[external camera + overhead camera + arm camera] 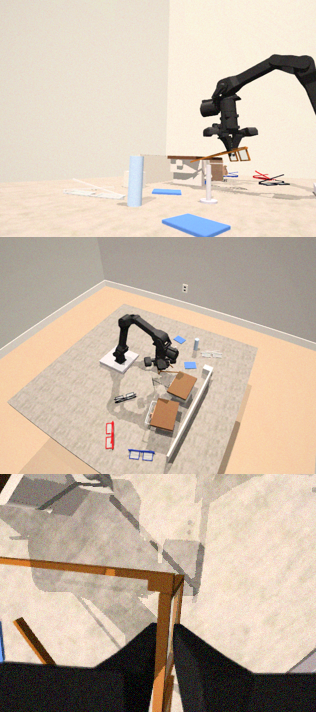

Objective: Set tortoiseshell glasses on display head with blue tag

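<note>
The tortoiseshell glasses (169,371) (214,155) (60,566) hang in the air, temples unfolded, pointing toward the heads and sloping in the exterior view. My gripper (232,153) (165,630) is shut on the front frame. The nearer brown-topped head (182,385) (188,176) has a small blue patch (205,182) by its lower front edge, perhaps the tag. One temple overlaps its top edge in the top view; I cannot tell whether they touch. The other head (165,414) (216,172) wears white-framed glasses. Its tag is not visible.
A long white wall (188,415) runs behind both heads. A thin white post (208,180), a light blue cylinder (196,344) (135,180) and two blue pads (179,339) (190,365) stand or lie beyond the nearer head. Black, red, blue and white glasses lie around the mat.
</note>
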{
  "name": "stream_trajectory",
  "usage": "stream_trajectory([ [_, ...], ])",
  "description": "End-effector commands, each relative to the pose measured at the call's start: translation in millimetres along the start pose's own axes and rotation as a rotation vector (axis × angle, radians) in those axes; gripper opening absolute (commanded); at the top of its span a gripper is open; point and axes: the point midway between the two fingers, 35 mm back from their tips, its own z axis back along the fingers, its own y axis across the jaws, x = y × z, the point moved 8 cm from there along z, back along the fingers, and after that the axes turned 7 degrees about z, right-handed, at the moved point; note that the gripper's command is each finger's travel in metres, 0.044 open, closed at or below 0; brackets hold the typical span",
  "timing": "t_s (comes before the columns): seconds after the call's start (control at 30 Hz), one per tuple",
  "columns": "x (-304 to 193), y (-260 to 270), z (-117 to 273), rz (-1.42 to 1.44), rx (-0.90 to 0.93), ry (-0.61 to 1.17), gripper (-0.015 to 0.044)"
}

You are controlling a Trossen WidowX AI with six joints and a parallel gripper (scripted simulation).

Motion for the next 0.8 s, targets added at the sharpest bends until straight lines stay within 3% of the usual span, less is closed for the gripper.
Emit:
stream_trajectory([
  [0.0,-0.3,2.1,7.6,0.003,0.029,-0.021,0.0000],
  [0.77,-0.3,2.3,7.6,0.003,0.029,-0.021,0.0000],
])
